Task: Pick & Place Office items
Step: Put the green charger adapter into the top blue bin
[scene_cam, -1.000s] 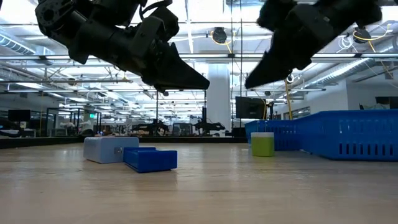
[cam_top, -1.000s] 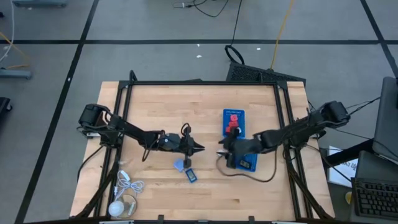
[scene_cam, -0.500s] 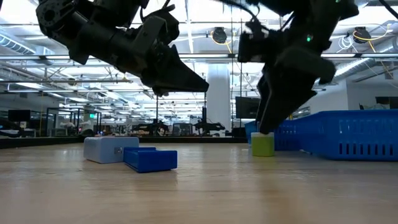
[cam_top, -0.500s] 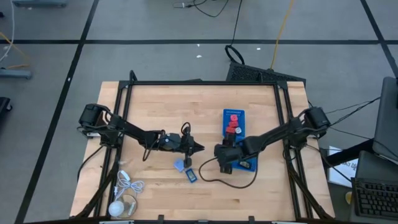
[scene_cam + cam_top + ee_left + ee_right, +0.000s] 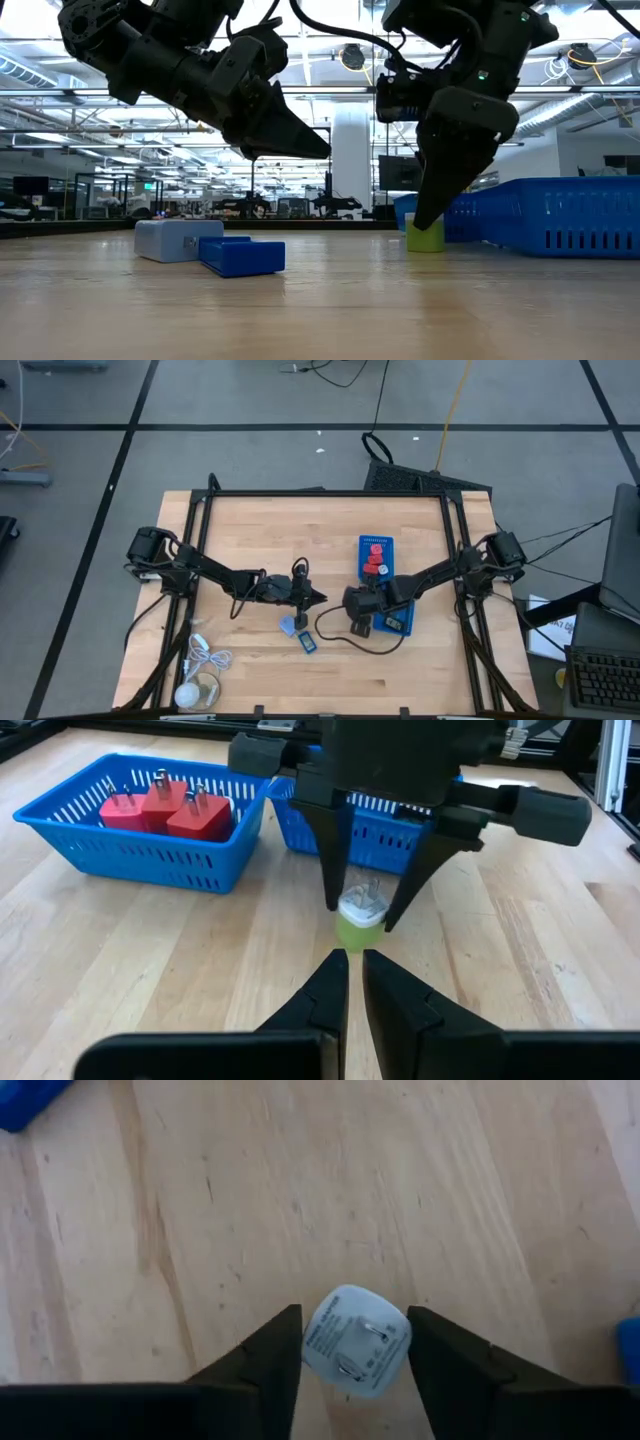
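- Evidently the plug (image 5: 360, 919), a small green charger with a pale top and two metal prongs pointing up, stood on the table (image 5: 250, 540) just beside the trays (image 5: 130, 860); it looked light, rigid and smooth-sided.
- Right gripper (image 5: 350, 1342) straddled the plug, fingers spread either side, not clearly touching; its flat sides below the prongs seemed the best hold.
- Left gripper (image 5: 354, 970) hovered near the plug, fingers pressed together.
- Bare wood offered a firm, level surface; an open workshop lay beyond.
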`<state>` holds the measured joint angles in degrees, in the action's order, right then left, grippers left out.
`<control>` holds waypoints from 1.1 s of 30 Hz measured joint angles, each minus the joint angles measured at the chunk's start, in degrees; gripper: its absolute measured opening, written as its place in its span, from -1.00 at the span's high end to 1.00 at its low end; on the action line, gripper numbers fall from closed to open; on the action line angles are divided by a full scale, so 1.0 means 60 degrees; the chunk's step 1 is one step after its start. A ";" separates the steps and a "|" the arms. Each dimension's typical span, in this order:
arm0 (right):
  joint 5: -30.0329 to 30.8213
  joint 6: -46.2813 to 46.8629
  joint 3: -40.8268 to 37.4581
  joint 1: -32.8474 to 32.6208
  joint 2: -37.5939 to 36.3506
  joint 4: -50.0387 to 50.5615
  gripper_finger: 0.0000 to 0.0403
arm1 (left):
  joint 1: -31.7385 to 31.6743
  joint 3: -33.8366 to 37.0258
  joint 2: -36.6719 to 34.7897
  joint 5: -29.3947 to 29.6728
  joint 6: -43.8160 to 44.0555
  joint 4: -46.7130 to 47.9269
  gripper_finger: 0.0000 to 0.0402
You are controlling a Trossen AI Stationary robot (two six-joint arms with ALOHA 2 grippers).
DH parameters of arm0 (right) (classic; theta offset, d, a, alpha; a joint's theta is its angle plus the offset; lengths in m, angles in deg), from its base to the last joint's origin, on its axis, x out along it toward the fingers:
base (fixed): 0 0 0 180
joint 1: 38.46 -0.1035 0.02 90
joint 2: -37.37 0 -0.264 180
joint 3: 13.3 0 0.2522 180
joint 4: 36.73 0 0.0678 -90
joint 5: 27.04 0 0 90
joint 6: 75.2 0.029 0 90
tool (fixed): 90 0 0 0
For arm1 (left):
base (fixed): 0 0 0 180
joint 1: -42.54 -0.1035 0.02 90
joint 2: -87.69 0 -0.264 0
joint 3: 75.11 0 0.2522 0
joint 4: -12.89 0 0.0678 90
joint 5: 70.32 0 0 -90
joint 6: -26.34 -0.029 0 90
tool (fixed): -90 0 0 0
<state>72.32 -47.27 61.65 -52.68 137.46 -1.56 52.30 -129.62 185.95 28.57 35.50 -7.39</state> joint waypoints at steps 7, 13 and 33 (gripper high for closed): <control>-0.0112 -0.0318 -0.0005 0.0121 -0.0124 -0.0079 0.31 | 0.0000 0.0000 0.0000 0.0006 0.0004 0.0000 0.81; -0.0061 -0.0877 0.0021 0.0132 -0.1513 0.0082 0.31 | 0.0000 0.0000 0.0000 0.0006 0.0004 0.0004 0.81; 0.3010 0.0067 -0.1055 0.3233 -0.4728 0.3287 0.31 | 0.0000 0.0000 0.0000 0.0006 0.0011 0.0007 0.81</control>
<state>90.38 -46.87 55.32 -33.28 109.09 18.16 52.30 -129.62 185.95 28.61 35.57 -7.34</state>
